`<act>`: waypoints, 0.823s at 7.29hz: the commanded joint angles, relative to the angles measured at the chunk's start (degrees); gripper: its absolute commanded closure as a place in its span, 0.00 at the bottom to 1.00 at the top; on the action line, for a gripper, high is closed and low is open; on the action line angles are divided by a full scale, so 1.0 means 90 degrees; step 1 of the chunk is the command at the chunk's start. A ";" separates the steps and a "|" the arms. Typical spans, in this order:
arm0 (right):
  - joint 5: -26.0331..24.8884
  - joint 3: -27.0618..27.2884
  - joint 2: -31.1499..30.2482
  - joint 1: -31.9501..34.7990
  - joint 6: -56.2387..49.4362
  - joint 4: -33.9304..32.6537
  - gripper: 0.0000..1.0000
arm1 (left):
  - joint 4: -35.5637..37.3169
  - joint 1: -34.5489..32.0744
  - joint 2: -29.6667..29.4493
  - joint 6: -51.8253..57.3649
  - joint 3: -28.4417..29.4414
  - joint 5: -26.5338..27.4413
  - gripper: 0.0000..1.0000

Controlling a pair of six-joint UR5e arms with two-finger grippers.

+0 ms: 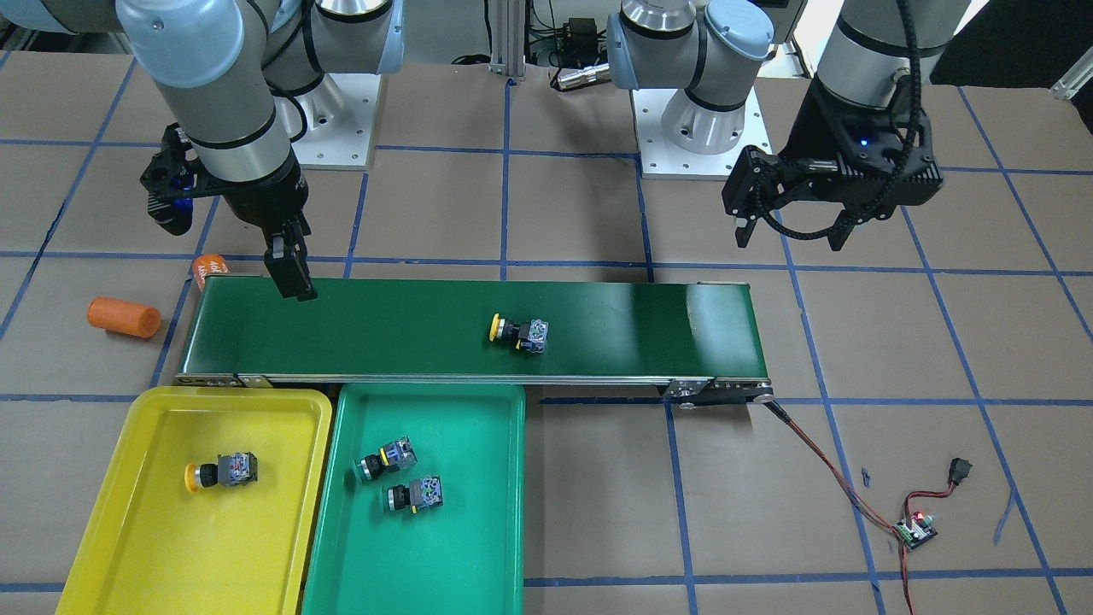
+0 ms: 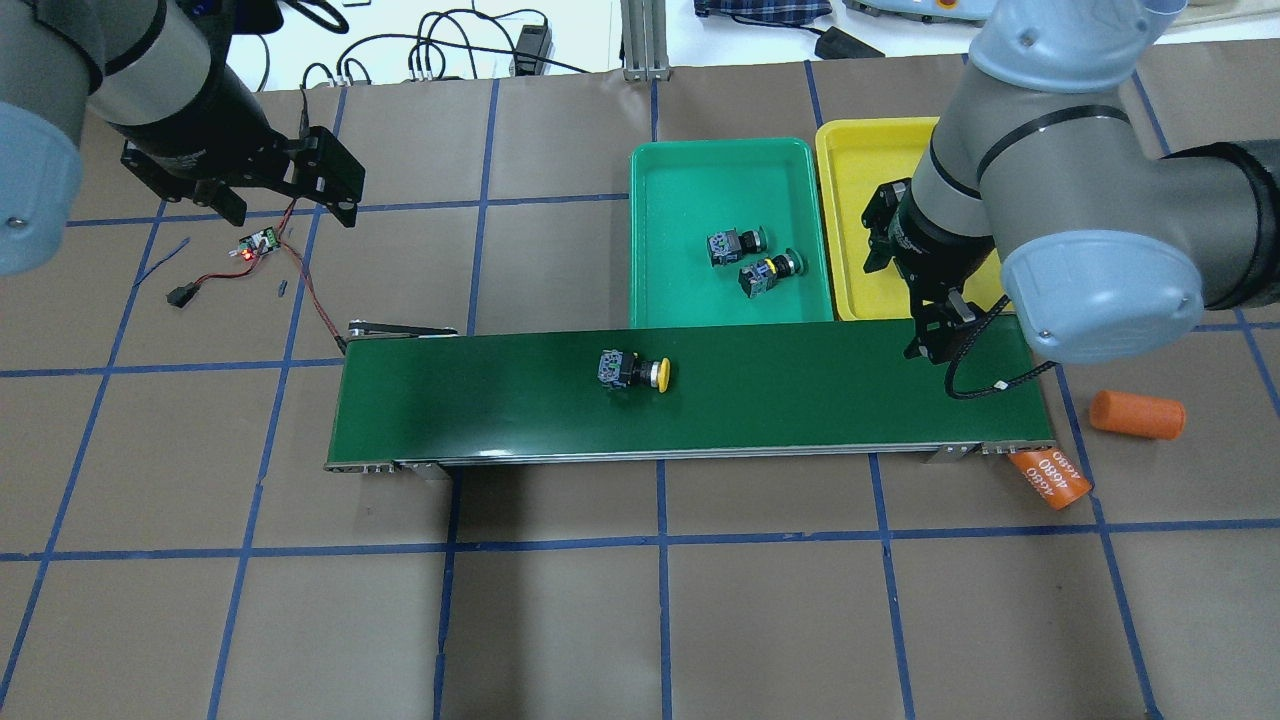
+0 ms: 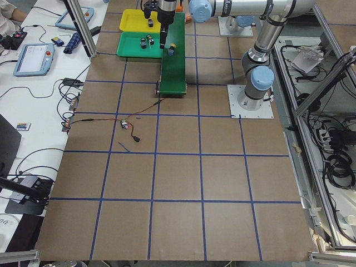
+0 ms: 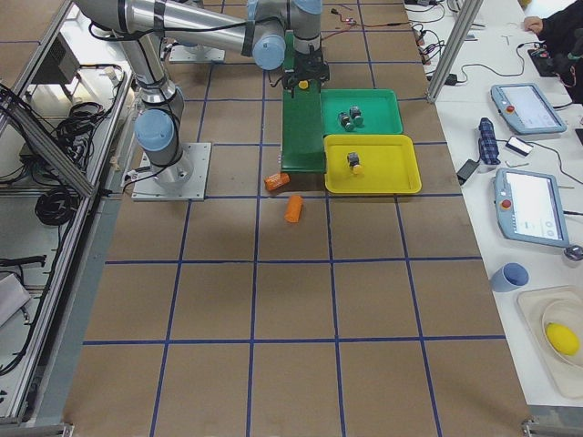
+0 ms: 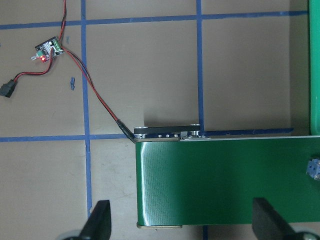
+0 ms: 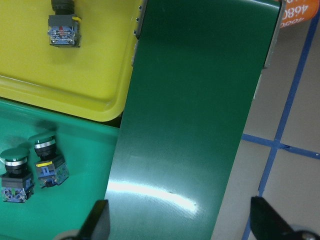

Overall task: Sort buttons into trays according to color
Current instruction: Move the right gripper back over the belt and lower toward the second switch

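One yellow-capped button [image 1: 519,331] lies on its side about midway along the dark-green conveyor belt [image 1: 384,329], cap turned toward the end where the right arm waits; to my eye it is the last piece left to sort. The rest are already matched by colour: a second yellow-capped button [image 1: 222,471] in the yellow tray [image 1: 171,555], and a green-capped button [image 1: 386,459] with another green-capped button [image 1: 413,494] just beside it in the green tray [image 1: 452,555]. The trays sit side by side against the belt's edge near that end, presumably so a pick needs only a short carry. The right gripper [image 1: 293,282] hangs over that end of the belt, jaws spread wide and empty, placed, I'd guess, to meet the button as it comes along. The left gripper [image 1: 792,237] hovers off the opposite end, jaws likewise wide, holding nothing. A plain orange cylinder [image 1: 124,317] lies apart on the table; the printed orange cylinder [image 2: 1050,478] at the belt's corner reads "4680", the only writing I can make out
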 commanded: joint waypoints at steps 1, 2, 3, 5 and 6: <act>0.0017 0.0176 0.0061 0.0217 0.0480 -0.0098 0.00 | 0.0008 -0.0123 0.0009 -0.0063 -0.0025 0.0013 0.00; 0.0017 0.0235 0.0109 0.0305 0.0656 -0.0099 0.00 | -0.0002 -0.0123 0.0008 -0.0044 -0.0025 0.0004 0.00; 0.0026 0.0245 0.0235 0.0461 0.1006 -0.0195 0.00 | 0.0008 -0.0123 0.0008 -0.0034 -0.0025 -0.0016 0.00; 0.0017 0.0235 0.0364 0.0570 0.1195 -0.1012 0.00 | -0.0011 -0.0143 -0.0089 0.0005 -0.0073 -0.0026 0.00; 0.0026 0.0245 0.0373 0.0589 0.1330 -0.1055 0.00 | 0.0008 -0.0143 -0.0022 0.0015 -0.0180 -0.0026 0.00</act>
